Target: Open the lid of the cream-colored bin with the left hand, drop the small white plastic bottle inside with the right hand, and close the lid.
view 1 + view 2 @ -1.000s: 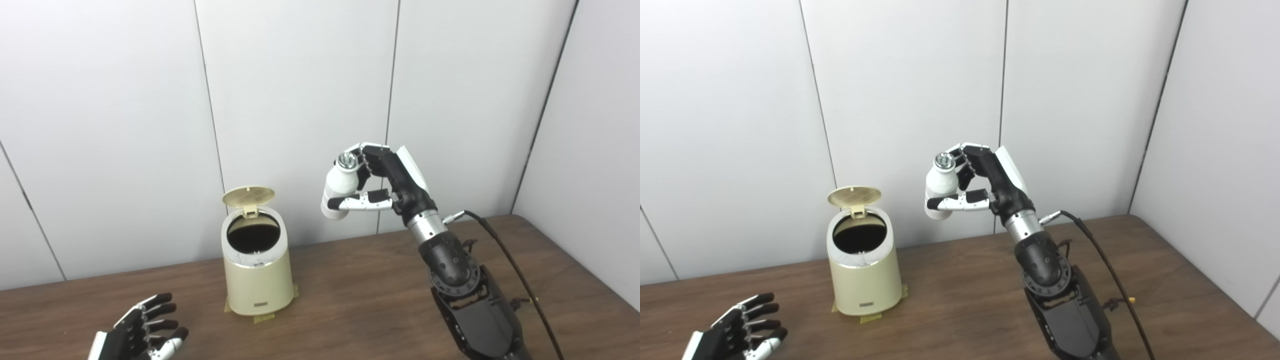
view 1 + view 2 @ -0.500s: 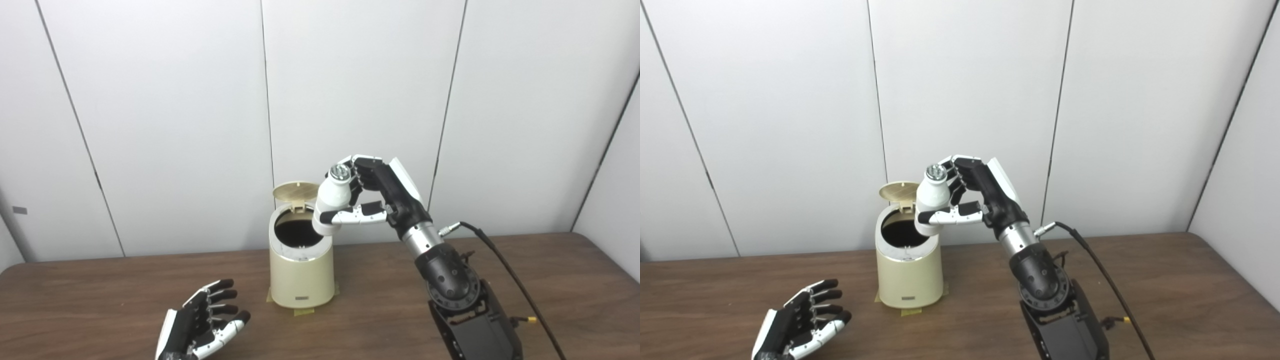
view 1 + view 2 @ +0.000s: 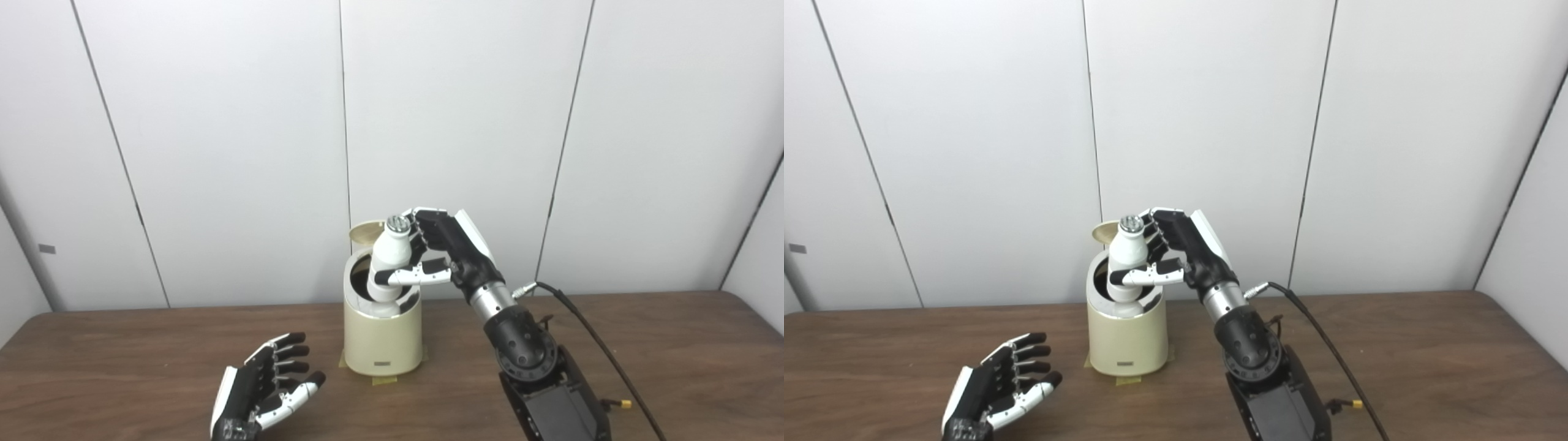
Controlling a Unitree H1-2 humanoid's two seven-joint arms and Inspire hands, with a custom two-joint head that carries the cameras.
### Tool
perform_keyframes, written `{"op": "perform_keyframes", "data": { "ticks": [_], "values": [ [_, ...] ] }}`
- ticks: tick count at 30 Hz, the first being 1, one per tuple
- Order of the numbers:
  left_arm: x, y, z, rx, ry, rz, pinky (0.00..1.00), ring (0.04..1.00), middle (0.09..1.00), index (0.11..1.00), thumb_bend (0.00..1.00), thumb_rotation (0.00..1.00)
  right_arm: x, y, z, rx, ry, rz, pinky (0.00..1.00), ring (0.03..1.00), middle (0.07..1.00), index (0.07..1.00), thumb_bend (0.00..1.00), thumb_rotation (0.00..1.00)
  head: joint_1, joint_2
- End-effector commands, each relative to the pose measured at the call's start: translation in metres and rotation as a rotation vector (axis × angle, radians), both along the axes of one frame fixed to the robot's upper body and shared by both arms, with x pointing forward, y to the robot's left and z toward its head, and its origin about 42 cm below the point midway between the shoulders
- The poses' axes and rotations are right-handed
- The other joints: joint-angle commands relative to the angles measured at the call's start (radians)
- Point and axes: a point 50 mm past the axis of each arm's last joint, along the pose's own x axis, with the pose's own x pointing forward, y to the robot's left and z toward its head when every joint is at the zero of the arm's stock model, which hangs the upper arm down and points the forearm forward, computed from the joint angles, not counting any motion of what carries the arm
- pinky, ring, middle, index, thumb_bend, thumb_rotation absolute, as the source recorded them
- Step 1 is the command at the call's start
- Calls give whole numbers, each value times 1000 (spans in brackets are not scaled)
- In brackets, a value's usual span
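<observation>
On the brown wood-grain table point(image 3: 122, 343), left eye view: cream-colored bin point(image 3: 383, 343), smooth tapered cylinder with a pale rim, small label plate low on its front, tape tabs at its base. Lid point(image 3: 365, 233) flipped up behind the opening, a round tan disc, partly hidden by the bottle. Right hand point(image 3: 438, 254), black with white shell panels, fingers and thumb closed around the small white plastic bottle point(image 3: 387, 264); bottle is smooth, rounded, silver cap on top. Bottle's long axis near vertical, cap up and tilted slightly right, bottom end over the bin's dark mouth, at about rim level; whether it touches the rim, cannot tell. Left hand point(image 3: 269, 386) low over the table, in front and left of the bin, palm facing right, fingers spread, holding nothing. Black cable point(image 3: 588, 337) runs from the right wrist down across the table. Right eye view: same scene shifted left; less of the lid's point(image 3: 1104, 231) left edge sticks out beside the bottle point(image 3: 1126, 263), and the bin's point(image 3: 1127, 340) inner wall shows to the left of the bottle's base. Left hand point(image 3: 1001, 383) shows its white back edge more fully. White panelled wall point(image 3: 968, 122) behind.
</observation>
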Motion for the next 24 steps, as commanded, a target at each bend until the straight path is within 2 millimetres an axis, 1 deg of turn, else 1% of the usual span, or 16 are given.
{"op": "perform_keyframes", "data": {
  "ticks": [1,3,7,10,13,17,24],
  "values": [
    [10,-7,20,-8,-84,-13,586,684,743,782,641,118,7,10,38,21,-115,23,344,399,485,516,516,0,2,2],
    [10,-7,20,-6,-83,-10,583,684,742,782,649,130,12,10,36,22,-109,21,338,394,487,520,515,0,5,4],
    [9,-8,21,-15,-86,-13,593,687,742,782,649,121,21,10,34,13,-114,18,330,388,490,532,513,0,10,7],
    [9,-9,21,-26,-83,-12,591,685,740,781,656,119,26,10,36,8,-108,8,327,385,487,540,511,0,12,10],
    [8,-10,21,-26,-84,-10,587,682,738,782,666,124,30,11,39,10,-104,3,325,378,486,551,509,0,13,11],
    [7,-11,21,-20,-82,-10,608,688,740,782,661,134,33,12,41,17,-103,-1,324,392,491,544,502,0,18,15],
    [5,-13,21,-20,-81,-11,584,682,742,781,649,121,40,14,38,24,-119,-13,310,396,492,550,491,0,23,22]
  ]
}}
